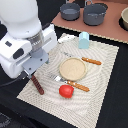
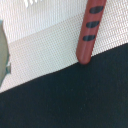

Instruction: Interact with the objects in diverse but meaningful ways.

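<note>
The dark brown sausage-like stick (image 1: 37, 84) lies on the woven placemat (image 1: 105, 70) close to the mat's edge at the exterior view's left, slightly angled, with its lower end near the mat's border. In the wrist view the stick (image 2: 89, 31) looks reddish with dark slanted marks, and its rounded end reaches just to the mat's edge where the dark worktop (image 2: 65, 100) begins. The gripper (image 1: 31, 73) hangs directly over the stick's upper end; its jaws are wide open.

The red tomato (image 1: 66, 91) sits on the mat toward its near edge, just beside a wooden-handled knife (image 1: 79, 86) and below a round tan plate (image 1: 73, 68). A wooden-handled fork (image 1: 91, 61) lies past the plate. The small carton (image 1: 84, 40), pale blue here, stands upright near the mat's far edge. Two grey pots (image 1: 95, 13) stand on a brown board beyond the mat.
</note>
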{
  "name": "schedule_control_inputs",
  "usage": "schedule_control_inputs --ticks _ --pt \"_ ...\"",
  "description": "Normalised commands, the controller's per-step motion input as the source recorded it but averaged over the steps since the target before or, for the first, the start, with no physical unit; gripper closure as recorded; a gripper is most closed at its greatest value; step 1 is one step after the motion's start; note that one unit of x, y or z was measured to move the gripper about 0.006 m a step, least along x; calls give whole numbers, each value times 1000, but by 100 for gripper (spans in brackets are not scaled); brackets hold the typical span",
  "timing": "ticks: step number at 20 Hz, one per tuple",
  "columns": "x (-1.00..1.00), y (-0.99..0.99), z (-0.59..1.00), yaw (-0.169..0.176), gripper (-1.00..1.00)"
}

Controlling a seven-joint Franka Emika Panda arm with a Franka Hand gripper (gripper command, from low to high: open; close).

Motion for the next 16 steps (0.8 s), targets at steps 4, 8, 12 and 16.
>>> schedule_control_inputs --ticks 4,8,12,16 --pt "0 -439 -329 -6 -100" --pt "68 -324 -319 -24 -100" --pt "219 -214 -274 -35 -100" --pt "232 -201 -266 -34 -100"
